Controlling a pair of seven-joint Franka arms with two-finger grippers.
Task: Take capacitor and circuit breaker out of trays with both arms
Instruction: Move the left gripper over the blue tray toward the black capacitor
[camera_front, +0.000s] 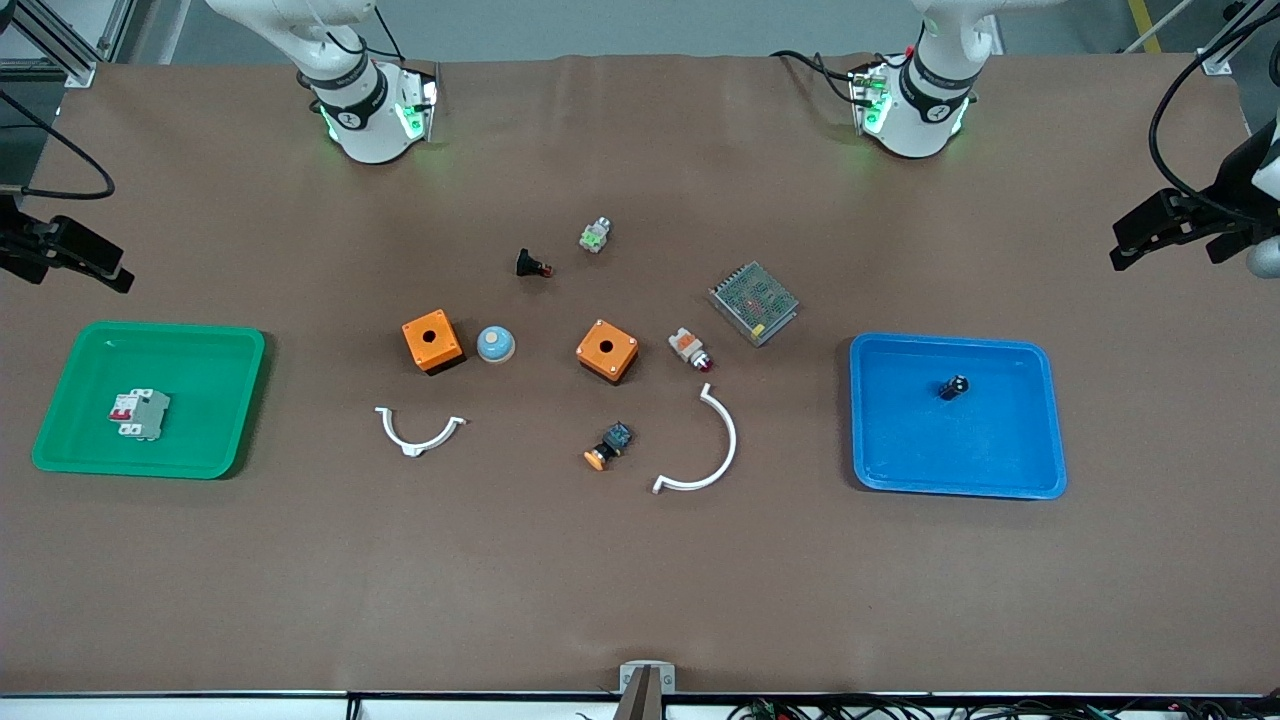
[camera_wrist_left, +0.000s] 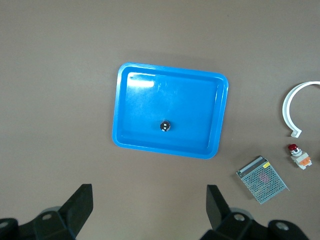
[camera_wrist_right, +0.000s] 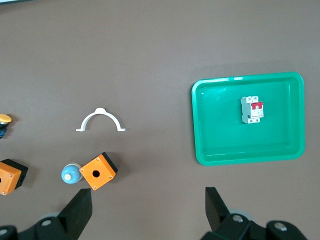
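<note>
The capacitor (camera_front: 953, 387), a tiny black cylinder, lies in the blue tray (camera_front: 900, 460) at the left arm's end of the table; it also shows in the left wrist view (camera_wrist_left: 165, 125). The breaker (camera_front: 139, 413), a grey-white block with red levers, lies in the green tray (camera_front: 200, 345) at the right arm's end; it also shows in the right wrist view (camera_wrist_right: 251, 109). My left gripper (camera_front: 1135, 240) (camera_wrist_left: 149, 210) is open and empty, high beside the blue tray. My right gripper (camera_front: 105, 265) (camera_wrist_right: 149, 210) is open and empty, high beside the green tray.
Between the trays lie two orange boxes (camera_front: 432, 341) (camera_front: 607, 350), a blue dome (camera_front: 495, 344), two white curved clips (camera_front: 418, 432) (camera_front: 705, 450), an orange-capped button (camera_front: 608, 446), a metal mesh box (camera_front: 753, 302), a white-orange red-tipped part (camera_front: 689, 349), a black red-tipped part (camera_front: 531, 265) and a green-white part (camera_front: 595, 235).
</note>
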